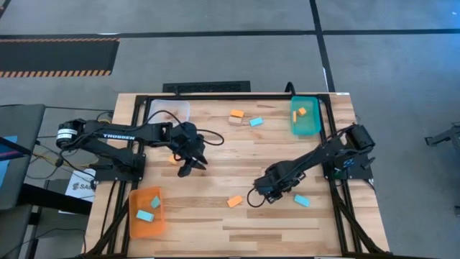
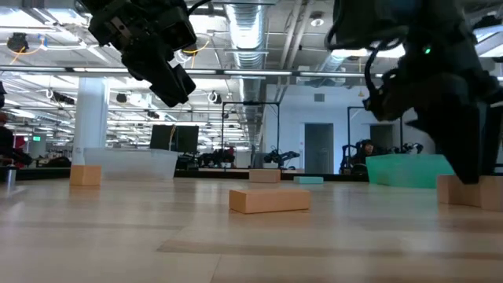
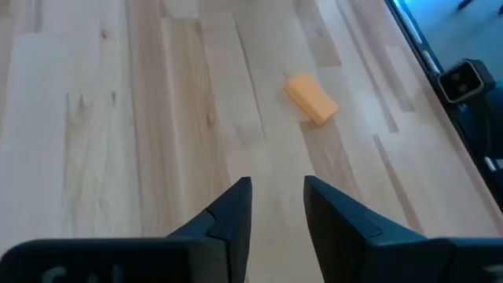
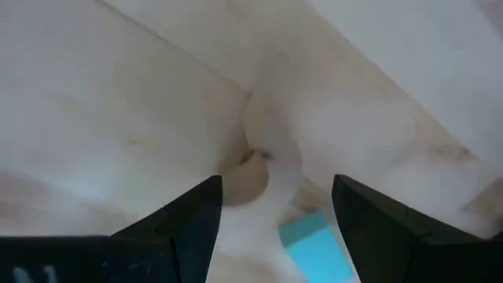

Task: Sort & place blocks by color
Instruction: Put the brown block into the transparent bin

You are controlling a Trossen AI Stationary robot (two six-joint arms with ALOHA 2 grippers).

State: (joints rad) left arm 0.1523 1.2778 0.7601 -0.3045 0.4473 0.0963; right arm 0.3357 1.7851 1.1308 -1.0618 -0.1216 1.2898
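Note:
My left gripper point(image 1: 192, 167) point(image 3: 277, 196) hangs open above the table's left-middle, clear of the wood. One orange block point(image 1: 172, 158) point(image 3: 312, 97) lies flat just beside and ahead of it. My right gripper point(image 1: 259, 193) point(image 4: 275, 196) is open and low over the table's right-middle. Its fingers stand just beside a light blue block point(image 4: 314, 248) that lies flat on the wood, without touching it. In the high view that block shows just right of the gripper. Another orange block point(image 1: 234, 201) point(image 2: 269, 200) lies to its left.
An orange tray point(image 1: 146, 212) at the near left holds two light blue blocks. A teal tray point(image 1: 305, 115) at the far right holds orange blocks. A clear tray point(image 1: 169, 111) sits far left. Orange, tan and blue blocks point(image 1: 244, 119) lie far centre.

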